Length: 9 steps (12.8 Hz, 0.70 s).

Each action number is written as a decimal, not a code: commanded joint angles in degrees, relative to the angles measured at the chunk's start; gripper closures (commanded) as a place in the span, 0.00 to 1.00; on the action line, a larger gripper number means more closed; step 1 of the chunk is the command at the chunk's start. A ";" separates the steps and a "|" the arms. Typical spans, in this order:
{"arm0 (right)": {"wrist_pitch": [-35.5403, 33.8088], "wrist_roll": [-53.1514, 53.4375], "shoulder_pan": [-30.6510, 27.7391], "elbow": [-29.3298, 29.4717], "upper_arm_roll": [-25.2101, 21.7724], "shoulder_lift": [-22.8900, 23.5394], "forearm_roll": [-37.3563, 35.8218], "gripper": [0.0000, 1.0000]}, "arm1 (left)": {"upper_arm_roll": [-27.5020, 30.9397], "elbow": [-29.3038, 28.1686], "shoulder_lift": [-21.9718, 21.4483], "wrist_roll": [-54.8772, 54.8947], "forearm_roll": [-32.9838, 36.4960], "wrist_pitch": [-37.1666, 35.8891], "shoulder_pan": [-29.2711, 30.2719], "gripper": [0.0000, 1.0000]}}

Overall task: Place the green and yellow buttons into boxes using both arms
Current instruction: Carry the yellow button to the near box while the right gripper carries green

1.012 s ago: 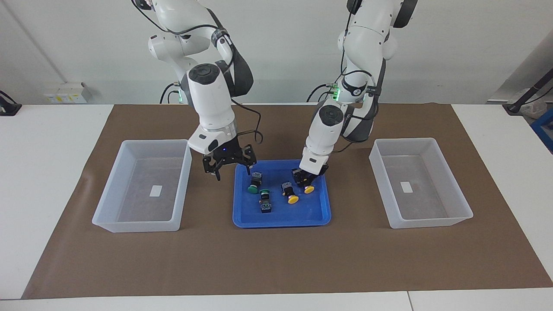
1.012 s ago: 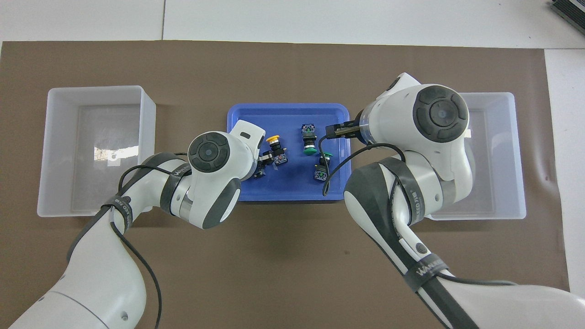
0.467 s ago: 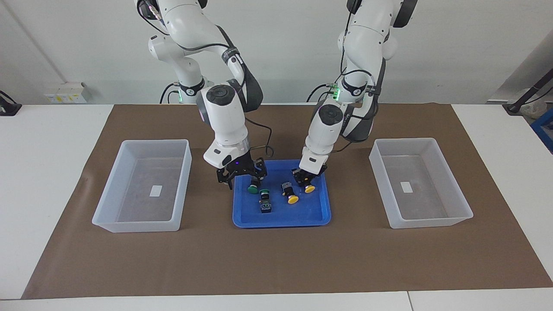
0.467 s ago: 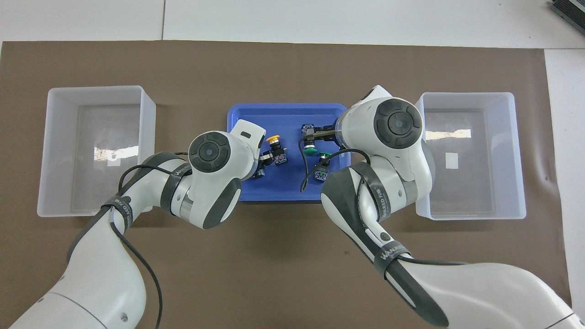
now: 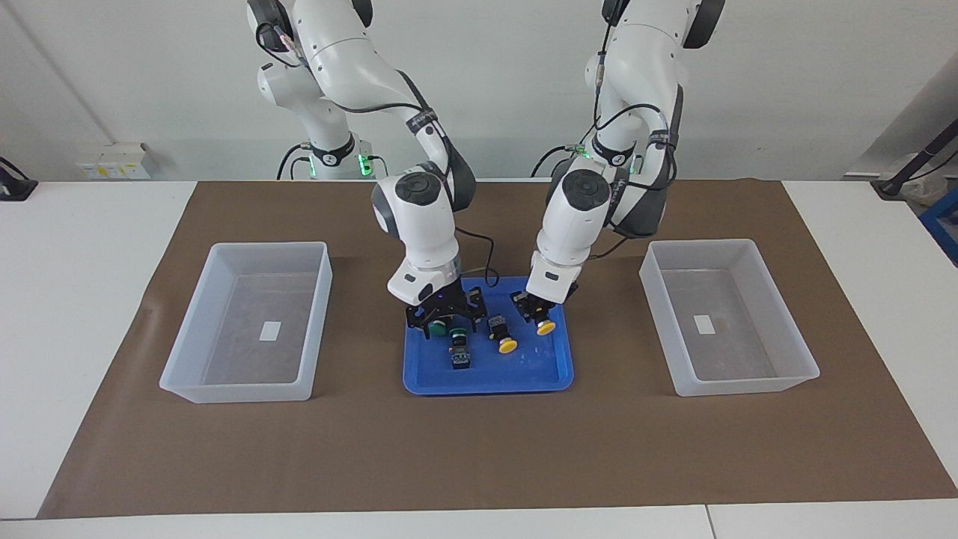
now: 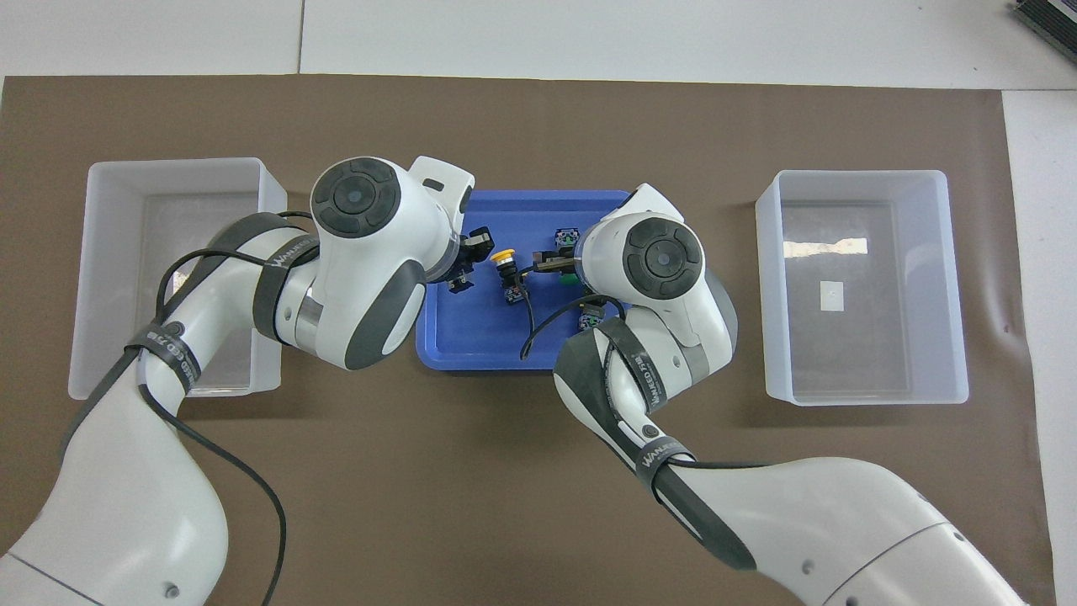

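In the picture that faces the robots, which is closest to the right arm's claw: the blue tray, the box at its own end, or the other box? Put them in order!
From the right gripper:
1. The blue tray, right beneath it in the middle of the table.
2. The box at the right arm's end.
3. The box at the left arm's end, farthest.

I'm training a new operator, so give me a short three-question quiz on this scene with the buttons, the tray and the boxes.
1. True or false: both translucent boxes already hold a button.
2. What colour is the button under the open right gripper in the blue tray?
3. Which gripper is shut on a yellow button? A: left gripper. B: right gripper. C: neither.
Key: 1 false; 2 green; 3 A.
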 commanded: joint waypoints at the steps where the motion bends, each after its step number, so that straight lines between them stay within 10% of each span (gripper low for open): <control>1: 1.90 2.10 -0.33 0.67 0.04 1.47 -2.53 0.00 | -0.24 5.68 0.51 2.15 0.83 -6.97 4.28 1.00; 9: 6.03 4.56 0.02 0.59 0.04 3.41 -3.33 0.19 | 0.03 11.49 -1.08 35.88 0.57 -20.70 20.89 1.00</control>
